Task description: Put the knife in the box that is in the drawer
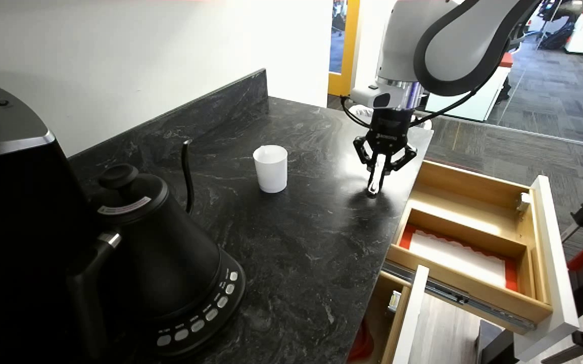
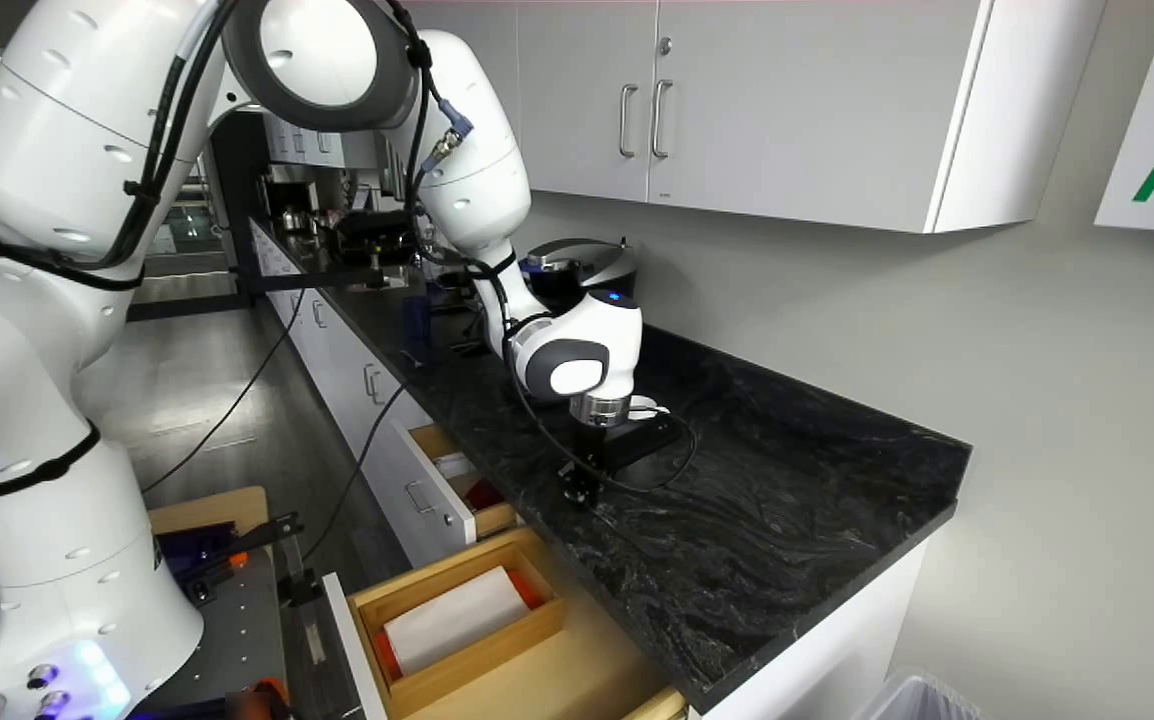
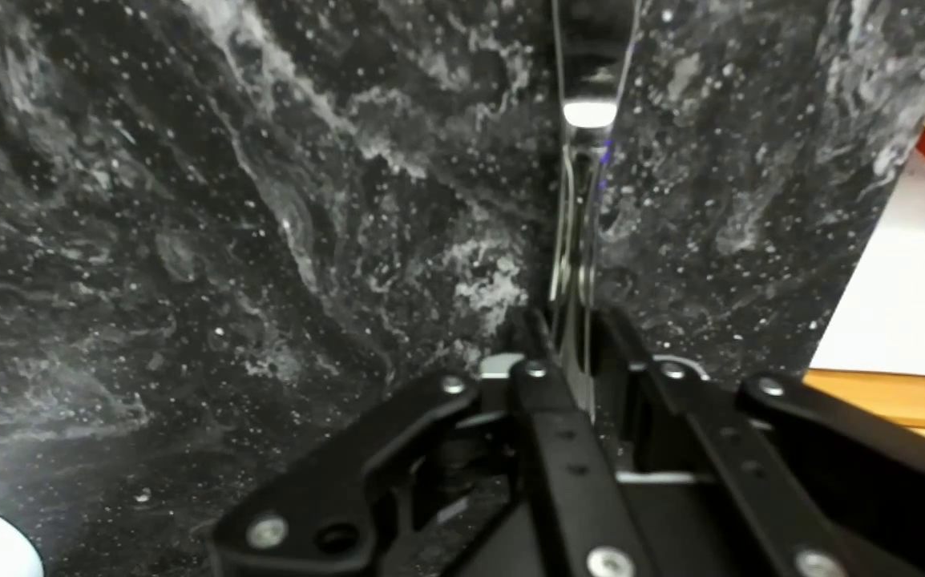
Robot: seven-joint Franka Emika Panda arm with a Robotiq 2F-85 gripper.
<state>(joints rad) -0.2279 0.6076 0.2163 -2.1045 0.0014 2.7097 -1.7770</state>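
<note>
Tool (image 1: 374, 188): black, its two fingers (image 3: 571, 449) pinching the knife (image 3: 589, 116) between them; the tips are low at the worktop (image 1: 296, 253), but contact cannot be told.
Knife's place: in the grip, near the worktop's front edge and apart from the box (image 2: 497, 650).
Front edge: straight, just beside the tool; past it and lower down, the drawer (image 1: 458, 210) is pulled out, open at the top, with the box inside.
Room on the worktop: a wide stretch separates the tool from the cup (image 1: 271, 169); the kettle (image 1: 155, 242) is farther off, and a low backsplash (image 1: 221, 111) borders the wall side.
Neighbouring drawer (image 1: 413, 318): partly pulled out in both exterior views.
Worktop surface: dark, marbled with pale veins and flecks.
Drawer make: light wood, pale front panel (image 1: 556, 253), metal side rail.
Box make: shallow wooden rectangle; a white sheet (image 2: 457, 620) over red-orange at its bottom.
Cup: plain white, slightly tapered.
Kettle: black, conical, knob-lidded.
Knife form: slim, shiny, with one bright highlight.
Long axis: nearly straight up the wrist view, from the fingers to the upper border, which cuts it off; the front edge slants to its right.
Pointing: which end is the blade cannot be told.
</note>
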